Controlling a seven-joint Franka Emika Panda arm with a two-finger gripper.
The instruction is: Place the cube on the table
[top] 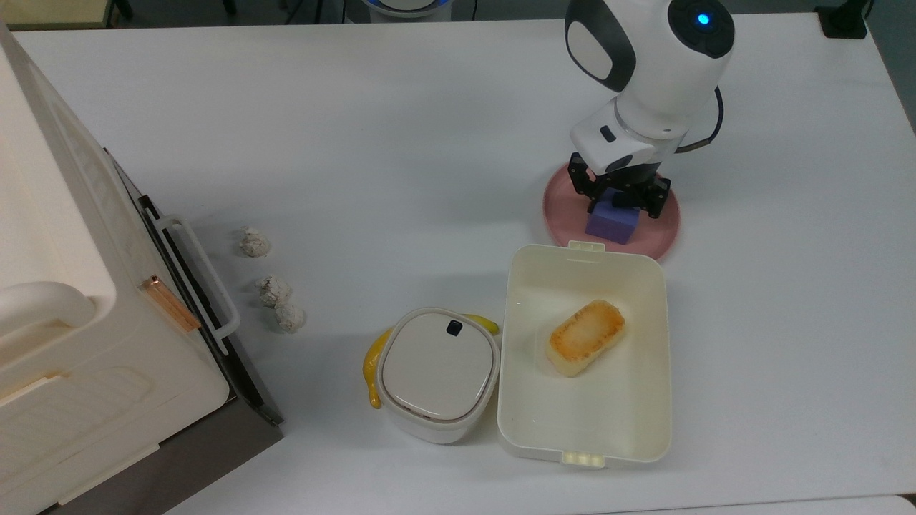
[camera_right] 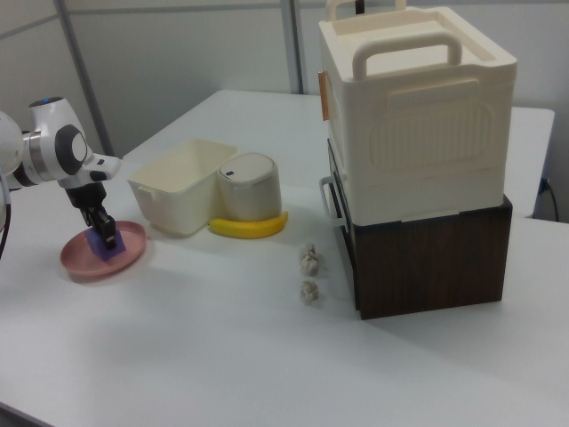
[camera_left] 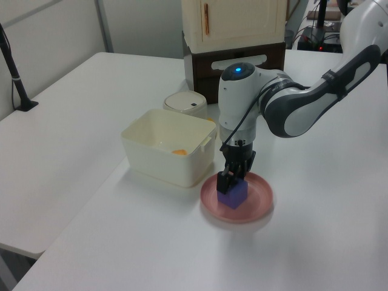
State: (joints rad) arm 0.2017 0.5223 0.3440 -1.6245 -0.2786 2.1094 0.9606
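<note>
The blue-purple cube [top: 610, 222] sits on a pink plate [top: 565, 207] resting on the white table [top: 429, 143]. My gripper [top: 621, 199] points down over the cube, its black fingers at the cube's top, not around two opposite sides; it is still closing and does not hold the cube. The left view shows the gripper [camera_left: 234, 179] at the top of the cube [camera_left: 233, 196], which rests on the plate [camera_left: 257, 203]. In the right view the cube [camera_right: 112, 250] and gripper [camera_right: 105, 233] are at the far left on the plate [camera_right: 80, 260].
A cream tray [top: 662, 343] holding toasted bread [top: 585, 336] lies just below the plate in the top view. A lidded white container [top: 436, 372] and a banana [top: 370, 368] sit beside it. Three crumpled white lumps [top: 254, 242] and a large cream box [top: 71, 322] are at the top view's left.
</note>
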